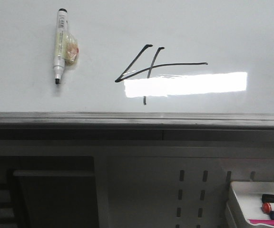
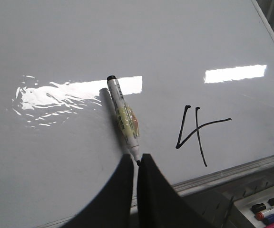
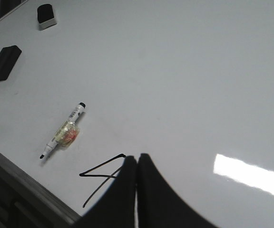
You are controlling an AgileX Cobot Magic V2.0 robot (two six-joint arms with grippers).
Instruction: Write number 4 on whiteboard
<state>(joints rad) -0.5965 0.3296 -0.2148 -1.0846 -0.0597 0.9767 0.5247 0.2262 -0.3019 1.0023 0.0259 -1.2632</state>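
Note:
The whiteboard [image 1: 222, 28] fills the front view, its grey edge strip toward me. A black number 4 [image 1: 149, 66] is drawn near its middle, also in the left wrist view [image 2: 196, 130] and partly behind the fingers in the right wrist view [image 3: 101, 173]. An uncapped white marker [image 1: 60, 45] with a yellowish wrap lies flat on the board left of the 4. My left gripper [image 2: 137, 159] is shut and empty, hovering just short of the marker's tip [image 2: 136, 159]. My right gripper [image 3: 137, 159] is shut and empty above the 4. Neither gripper shows in the front view.
A white tray [image 1: 237, 194] with black, red and blue markers sits below the board's edge at the right. Two black erasers [image 3: 4, 61] [image 3: 45, 14] lie on the far part of the board. A bright light glare [image 1: 184, 84] crosses the 4.

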